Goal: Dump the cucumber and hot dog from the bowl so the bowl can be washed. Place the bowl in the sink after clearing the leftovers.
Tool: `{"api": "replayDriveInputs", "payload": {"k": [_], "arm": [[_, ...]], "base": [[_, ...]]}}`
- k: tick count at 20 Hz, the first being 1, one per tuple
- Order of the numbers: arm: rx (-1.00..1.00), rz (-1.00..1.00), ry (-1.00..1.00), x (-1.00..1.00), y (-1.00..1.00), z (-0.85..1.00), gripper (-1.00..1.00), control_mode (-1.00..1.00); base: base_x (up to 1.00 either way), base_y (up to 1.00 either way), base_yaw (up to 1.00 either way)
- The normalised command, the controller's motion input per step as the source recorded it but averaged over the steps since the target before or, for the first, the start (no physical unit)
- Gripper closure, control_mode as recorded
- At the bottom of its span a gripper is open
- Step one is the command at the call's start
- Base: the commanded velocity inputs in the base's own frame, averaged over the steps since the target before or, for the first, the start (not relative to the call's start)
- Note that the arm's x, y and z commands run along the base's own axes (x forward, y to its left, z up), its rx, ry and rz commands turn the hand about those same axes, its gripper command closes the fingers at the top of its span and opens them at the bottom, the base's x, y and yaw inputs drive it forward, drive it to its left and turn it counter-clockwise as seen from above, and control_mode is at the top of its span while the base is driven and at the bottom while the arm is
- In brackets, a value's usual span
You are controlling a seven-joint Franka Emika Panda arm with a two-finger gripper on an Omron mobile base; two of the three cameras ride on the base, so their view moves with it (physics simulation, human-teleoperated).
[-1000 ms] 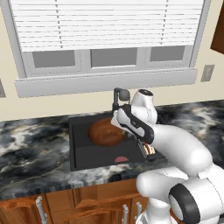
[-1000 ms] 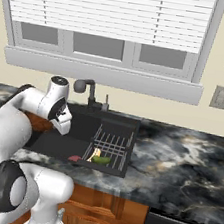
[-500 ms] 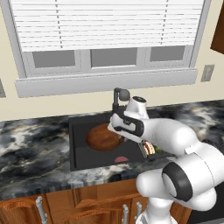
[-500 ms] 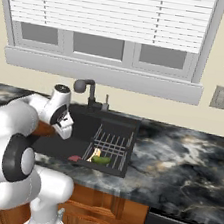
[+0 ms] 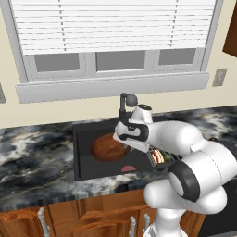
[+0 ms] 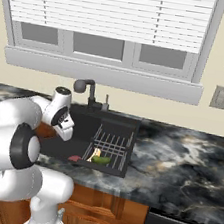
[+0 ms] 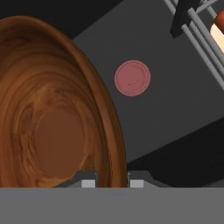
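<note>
Bowl: the bowl (image 5: 109,147) sits left of centre in the left base view, low inside the sink (image 5: 83,155), tipped so its hollow faces the hand camera; in the hand view it takes the left half of the frame, its inside bare (image 7: 52,122).
Why so: it looks emptied and brought over the basin floor, which suits the last step, setting it down to be washed; whether it touches the floor I cannot tell.
Leftovers: the cucumber (image 6: 102,160) and hot dog (image 6: 94,154) lie together in the wire rack (image 6: 110,145), centre of the right base view; the left base view shows the hot dog (image 5: 159,155) and a bit of green just below the forearm.
Why there: I judge the dumping done, as both lie apart from the bowl.
Drain: the red spot (image 7: 132,78) is upper centre in the hand view, on the basin floor just right of the bowl's rim.
Tool: the tool (image 7: 112,180) is narrow, pinched on the bowl's rim, one tip on each side of the wall at the bottom of the hand view.
Next, as I judge: lower, then let go.
</note>
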Motion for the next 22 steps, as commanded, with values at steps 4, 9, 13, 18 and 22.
{"api": "replayDriveInputs", "payload": {"k": [4, 9, 13, 18, 22], "arm": [[0.00, 0.00, 0.01, 0.00, 0.00, -0.40, 1.00, -1.00], [0.00, 0.00, -0.07, 0.06, 0.12, -0.37, 1.00, -1.00], [0.05, 0.00, -0.04, 0.06, 0.31, -0.10, 1.00, -1.00], [0.00, -0.01, -0.04, 0.33, 0.24, -0.26, 1.00, -1.00], [0.00, -0.07, -0.02, 0.26, 0.00, -0.23, 1.00, -1.00]], "base": [[0.00, 0.00, 0.00], [0.00, 0.00, 0.00], [0.00, 0.00, 0.00], [0.00, 0.00, 0.00], [0.00, 0.00, 0.00]]}}
